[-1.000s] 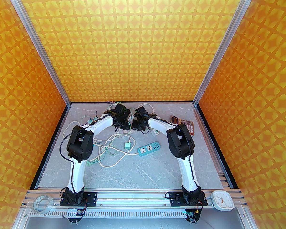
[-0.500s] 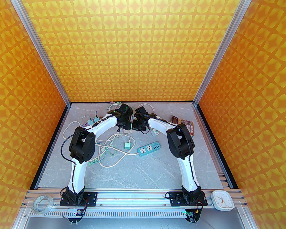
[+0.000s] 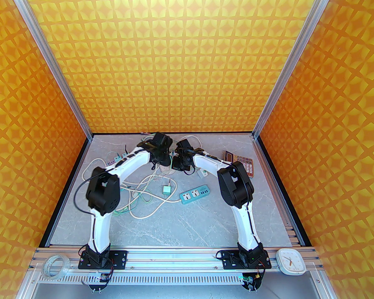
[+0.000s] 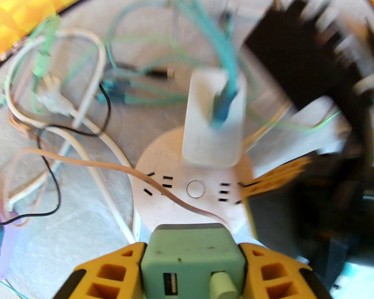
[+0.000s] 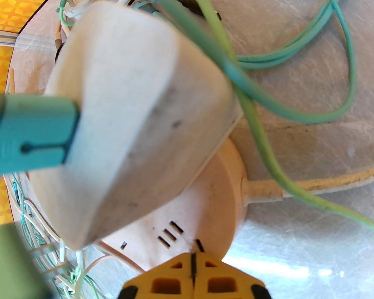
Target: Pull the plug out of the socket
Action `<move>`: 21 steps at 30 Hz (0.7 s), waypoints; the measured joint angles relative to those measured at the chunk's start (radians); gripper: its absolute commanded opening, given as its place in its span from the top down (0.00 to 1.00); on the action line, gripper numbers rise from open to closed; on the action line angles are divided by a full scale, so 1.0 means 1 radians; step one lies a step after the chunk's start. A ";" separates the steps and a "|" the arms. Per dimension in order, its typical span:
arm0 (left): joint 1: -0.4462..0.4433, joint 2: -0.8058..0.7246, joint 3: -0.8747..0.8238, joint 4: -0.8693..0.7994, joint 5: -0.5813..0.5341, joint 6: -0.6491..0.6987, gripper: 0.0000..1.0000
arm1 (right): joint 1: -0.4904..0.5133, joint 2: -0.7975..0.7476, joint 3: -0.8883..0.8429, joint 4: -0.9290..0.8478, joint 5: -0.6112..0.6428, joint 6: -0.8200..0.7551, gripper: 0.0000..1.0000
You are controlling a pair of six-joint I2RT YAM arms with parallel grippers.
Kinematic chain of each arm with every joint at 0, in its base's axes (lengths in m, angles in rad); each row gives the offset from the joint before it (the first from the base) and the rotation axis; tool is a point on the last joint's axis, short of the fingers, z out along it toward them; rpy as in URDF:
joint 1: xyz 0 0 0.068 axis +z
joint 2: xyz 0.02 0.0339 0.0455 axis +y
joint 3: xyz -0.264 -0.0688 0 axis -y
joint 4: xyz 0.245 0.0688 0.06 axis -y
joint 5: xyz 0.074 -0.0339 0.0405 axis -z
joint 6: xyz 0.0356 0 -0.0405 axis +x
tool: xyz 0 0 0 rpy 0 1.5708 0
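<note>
Well, the left gripper (image 4: 191, 248) has its yellow fingers (image 4: 112, 269) clamped on either side of the green plug (image 4: 190, 262), a squarish block with a USB slot in its face. It sits over the near edge of the round socket (image 4: 174, 198). Whether its prongs are seated I cannot tell, since the block's own body covers that spot. The right gripper (image 5: 191, 260) is closed on nothing, its tips pressed together down at the socket's rim. On the far side of the socket stands a white adapter (image 4: 213, 129) with a teal connector (image 4: 221, 111) pushed into it. A tan cord (image 4: 81, 162) trails across the socket's slotted face. Further out, white, green and black cables (image 4: 65, 111) lie tangled on the grey table (image 3: 205, 223). The right arm's dark body (image 4: 299, 67) is smeared with blur in the left wrist view. From above, both wrists meet at the back of the table and cover the socket, while a blue power strip (image 3: 194, 195) lies apart, nearer the bases.
</note>
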 measured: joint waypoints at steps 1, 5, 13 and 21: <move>0.007 -0.030 -0.012 0.008 0.007 -0.014 1.00 | 0.000 0.000 -0.002 0.004 -0.002 0.000 1.00; 0.056 -0.148 -0.090 0.056 0.022 -0.077 1.00 | 0.000 -0.016 -0.035 0.042 -0.007 0.000 0.97; 0.203 -0.285 -0.373 0.137 0.026 -0.224 1.00 | 0.005 -0.074 -0.090 0.045 0.006 -0.023 0.86; 0.311 -0.321 -0.562 0.209 0.048 -0.340 0.98 | 0.010 -0.354 -0.195 0.027 0.053 -0.067 0.64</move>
